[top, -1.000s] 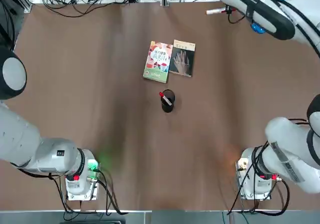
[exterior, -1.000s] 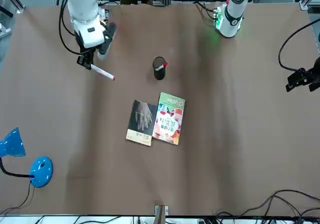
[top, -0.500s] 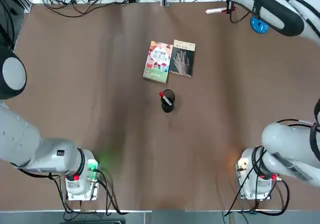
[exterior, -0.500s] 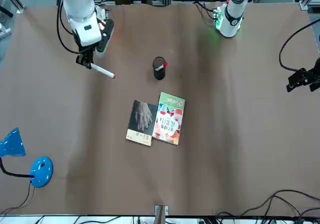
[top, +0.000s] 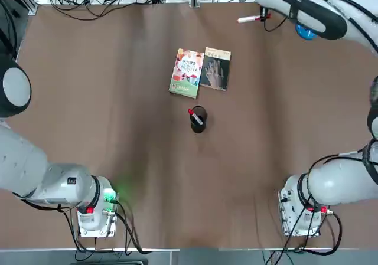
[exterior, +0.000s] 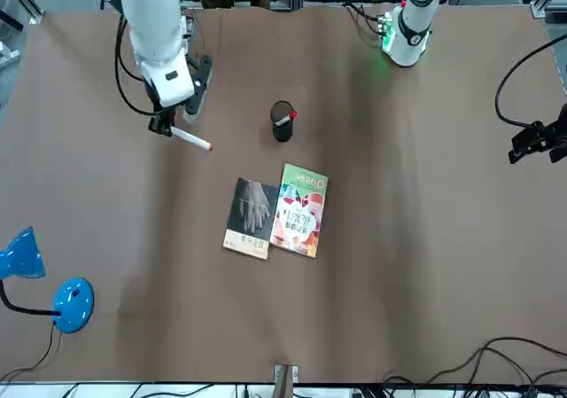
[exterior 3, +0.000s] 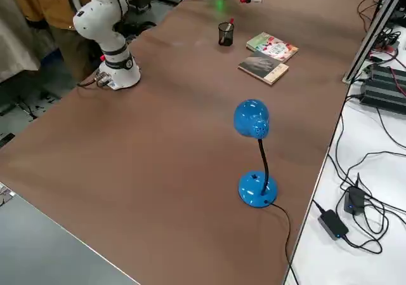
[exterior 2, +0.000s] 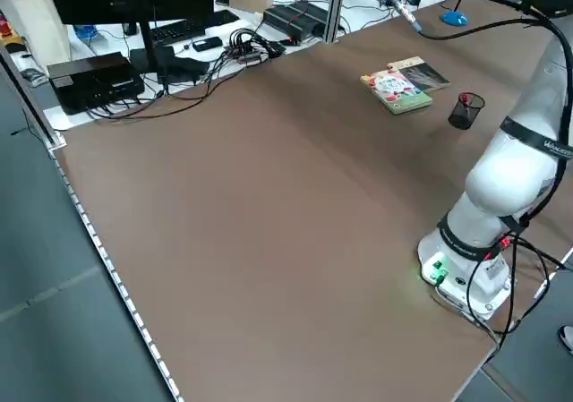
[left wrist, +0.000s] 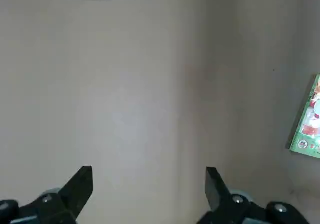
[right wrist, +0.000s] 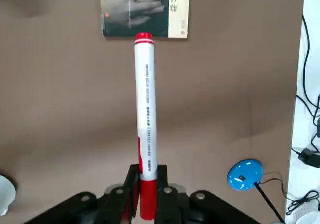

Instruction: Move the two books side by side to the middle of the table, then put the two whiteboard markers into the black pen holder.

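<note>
Right gripper (right wrist: pixel 148 171): we see its fingers clamped on a whiteboard marker (right wrist: pixel 146 104), white with red ends. One red end sits between the fingers; the rest of the barrel juts out past them. The gripper is raised above the table (top: pixel 147 188), on the right-hand side, with the marker tilted in the front view and touching nothing but the fingers as far as we can see.

Left gripper (left wrist: pixel 149 176): fingers wide apart, nothing between them. We find it over the left side of the table, well apart from the right gripper.

Books, both lying flat to the left of the right gripper and to the right of the left gripper: the colourful book (top: pixel 186 73) is the one nearer the left gripper, the dark book (top: pixel 215 68) the one nearer the right gripper. We note them side by side, long edges meeting, slightly staggered and angled.

Pen holder (top: pixel 197 128): upright, black, also to the left of the right gripper and closer to the robot's bases than the books. A second marker (top: pixel 196 117) leans inside it, red end up at the rim.

Blue lamp (exterior 3: pixel 257 188): stands on the right gripper's side of the table, toward the edge opposite the robot's bases.
</note>
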### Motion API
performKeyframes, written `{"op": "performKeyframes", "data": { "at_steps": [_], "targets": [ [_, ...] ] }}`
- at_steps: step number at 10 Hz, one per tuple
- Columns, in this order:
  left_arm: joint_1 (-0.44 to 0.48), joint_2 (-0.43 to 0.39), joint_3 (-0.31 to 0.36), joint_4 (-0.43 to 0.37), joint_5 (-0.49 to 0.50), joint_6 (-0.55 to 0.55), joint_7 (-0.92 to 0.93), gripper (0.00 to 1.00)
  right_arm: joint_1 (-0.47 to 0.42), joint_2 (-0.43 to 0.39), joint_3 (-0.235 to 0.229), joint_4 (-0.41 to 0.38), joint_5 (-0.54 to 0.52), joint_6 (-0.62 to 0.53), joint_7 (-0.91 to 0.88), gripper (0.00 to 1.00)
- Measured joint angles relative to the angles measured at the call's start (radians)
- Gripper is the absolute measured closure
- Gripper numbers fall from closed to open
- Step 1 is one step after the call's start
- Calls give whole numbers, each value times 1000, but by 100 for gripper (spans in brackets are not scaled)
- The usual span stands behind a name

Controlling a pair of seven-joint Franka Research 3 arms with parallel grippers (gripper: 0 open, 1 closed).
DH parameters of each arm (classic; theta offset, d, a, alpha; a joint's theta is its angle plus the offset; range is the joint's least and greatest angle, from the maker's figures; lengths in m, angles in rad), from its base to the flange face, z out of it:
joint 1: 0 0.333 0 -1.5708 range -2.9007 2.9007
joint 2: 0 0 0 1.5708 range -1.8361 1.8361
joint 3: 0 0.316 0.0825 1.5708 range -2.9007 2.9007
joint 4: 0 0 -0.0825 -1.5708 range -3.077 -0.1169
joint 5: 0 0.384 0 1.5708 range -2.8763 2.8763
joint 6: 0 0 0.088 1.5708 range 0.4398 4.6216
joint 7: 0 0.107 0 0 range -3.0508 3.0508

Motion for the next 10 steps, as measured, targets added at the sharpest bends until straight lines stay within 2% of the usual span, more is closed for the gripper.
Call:
{"op": "performKeyframes", "data": {
  "at_steps": [3,4,5,7,10],
  "targets": [
    [2,0,1,-2,0,0,0,1,408,38,-326,22,-35,-14,105,82],
    [3,0,1,-4,0,0,0,1,520,64,-408,48,-49,-49,140,82],
    [5,0,1,-5,0,0,0,1,611,102,-458,85,-60,-92,195,82],
    [14,0,1,-15,0,0,0,1,728,195,-473,146,-101,-177,297,82],
    [20,0,1,-22,0,0,0,1,892,331,-474,169,-146,-295,428,82]
  ]
}}
